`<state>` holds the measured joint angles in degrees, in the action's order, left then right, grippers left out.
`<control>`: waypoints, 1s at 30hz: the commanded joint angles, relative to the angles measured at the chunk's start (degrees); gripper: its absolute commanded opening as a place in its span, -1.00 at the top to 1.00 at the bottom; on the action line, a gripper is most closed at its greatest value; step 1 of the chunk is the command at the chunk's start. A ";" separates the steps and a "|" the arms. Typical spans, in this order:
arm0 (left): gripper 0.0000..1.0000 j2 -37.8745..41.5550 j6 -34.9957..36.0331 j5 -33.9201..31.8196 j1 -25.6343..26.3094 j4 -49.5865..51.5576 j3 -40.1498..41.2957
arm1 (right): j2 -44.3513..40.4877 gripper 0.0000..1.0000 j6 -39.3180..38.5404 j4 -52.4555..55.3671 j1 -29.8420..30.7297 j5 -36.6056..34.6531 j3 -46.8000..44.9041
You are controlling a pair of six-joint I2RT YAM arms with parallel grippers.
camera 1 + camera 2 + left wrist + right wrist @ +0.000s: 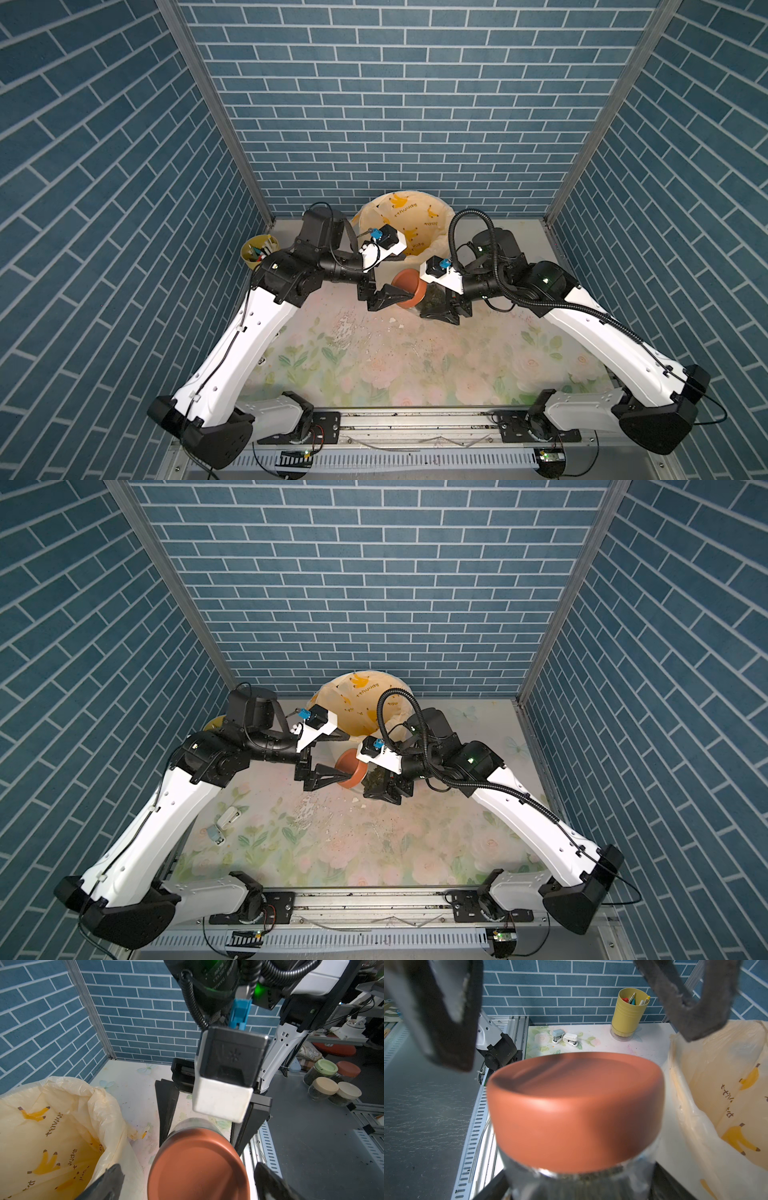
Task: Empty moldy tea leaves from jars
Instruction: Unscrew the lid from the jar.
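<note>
Top views: jar (428, 301) held off the table (374, 365), tipped sideways, just near of the bin (374, 212).
Left gripper (187, 1180): jaws wide, straddling the lid (408, 286), no grip.
Lid: on, facing left.
Tea leaves (375, 778): inside jar.
Right gripper (202, 1126): clamped on jar's glass body.

The middle and lower part of the floral surface (415, 365) lies open in both top views, between the left arm (249, 332) and the right arm (602, 332), with white crumbs (345, 326) on it. Above centre, the lined bin (399, 220) fills the strip before the back wall (395, 124). Just below it the jar (374, 780), gripped by the right jaws, blocks the centre. Its lid (409, 286) sits between the wide-spread left jaws, with gaps either side. A yellow cup (259, 251) crowds the left rear corner, and two staplers (228, 816) lie beside the left forearm.
</note>
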<state>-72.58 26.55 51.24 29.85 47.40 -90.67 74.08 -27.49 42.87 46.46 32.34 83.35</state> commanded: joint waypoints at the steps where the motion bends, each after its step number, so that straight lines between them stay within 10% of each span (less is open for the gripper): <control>1: -0.99 -1.22 2.97 -1.47 1.02 4.70 -1.87 | -0.17 1.00 -3.82 -0.63 0.21 1.15 3.04; 20: -0.96 0.83 0.68 -11.14 5.05 -0.05 2.10 | -0.12 1.00 -2.83 -2.00 0.21 1.15 1.51; 24: -0.76 1.45 0.48 -11.16 5.05 -0.29 2.28 | 0.01 1.00 -2.80 -2.24 0.19 1.06 1.14; 30: 0.03 1.21 0.03 -9.89 5.20 0.46 2.64 | -0.32 1.00 -2.81 -2.61 0.21 1.32 0.46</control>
<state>-71.68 27.18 41.06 34.89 48.75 -88.68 74.63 -28.64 42.85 46.46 31.46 83.70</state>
